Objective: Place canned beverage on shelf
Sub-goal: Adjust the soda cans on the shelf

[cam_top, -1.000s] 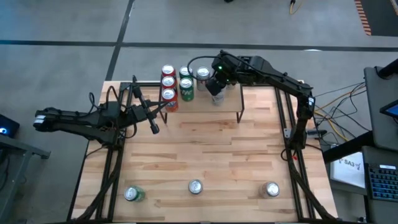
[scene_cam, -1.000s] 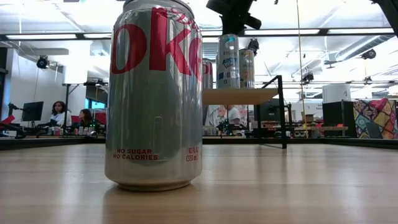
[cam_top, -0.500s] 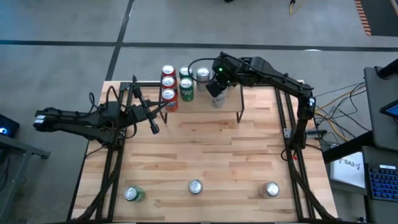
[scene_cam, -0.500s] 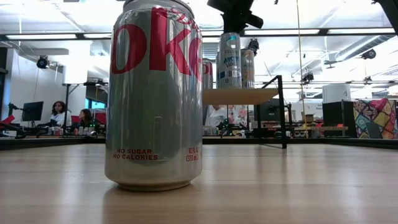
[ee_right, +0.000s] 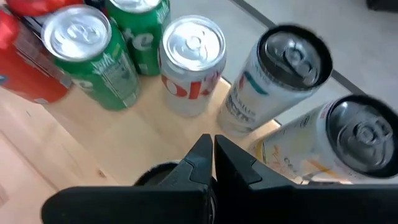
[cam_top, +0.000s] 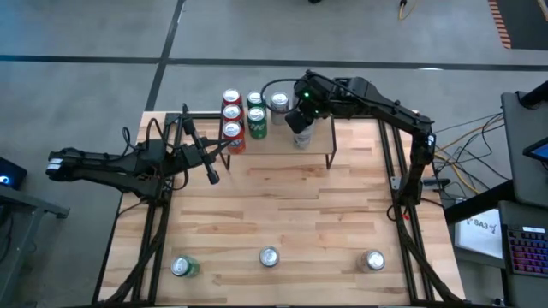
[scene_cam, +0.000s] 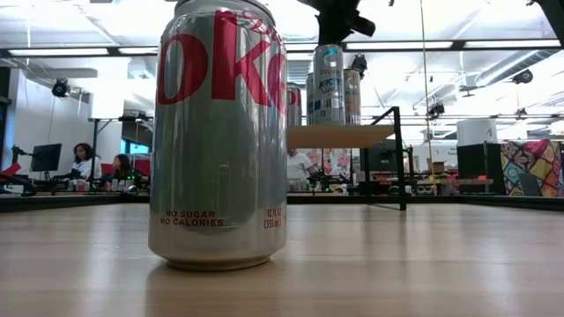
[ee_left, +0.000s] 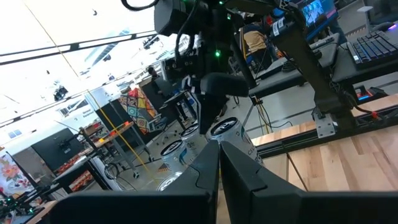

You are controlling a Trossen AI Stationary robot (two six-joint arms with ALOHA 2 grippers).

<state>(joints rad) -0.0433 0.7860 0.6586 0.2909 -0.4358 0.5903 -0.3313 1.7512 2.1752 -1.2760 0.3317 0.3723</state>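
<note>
Nine cans crowd shelf (cam_top: 282,144). Right gripper (cam_top: 299,120), jaws pressed together, empty, above newest can (ee_right: 166,176) at shelf's 3 o'clock; best lift straight, avoid clipping neighbours. Left gripper (cam_top: 212,176) shut, idle at 9 o'clock.

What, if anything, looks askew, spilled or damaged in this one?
Nothing stands out. The red, green and silver drink cans on the small light-wood shelf stand upright, as do the three cans on the wooden tabletop. No spill or dent shows.
</note>
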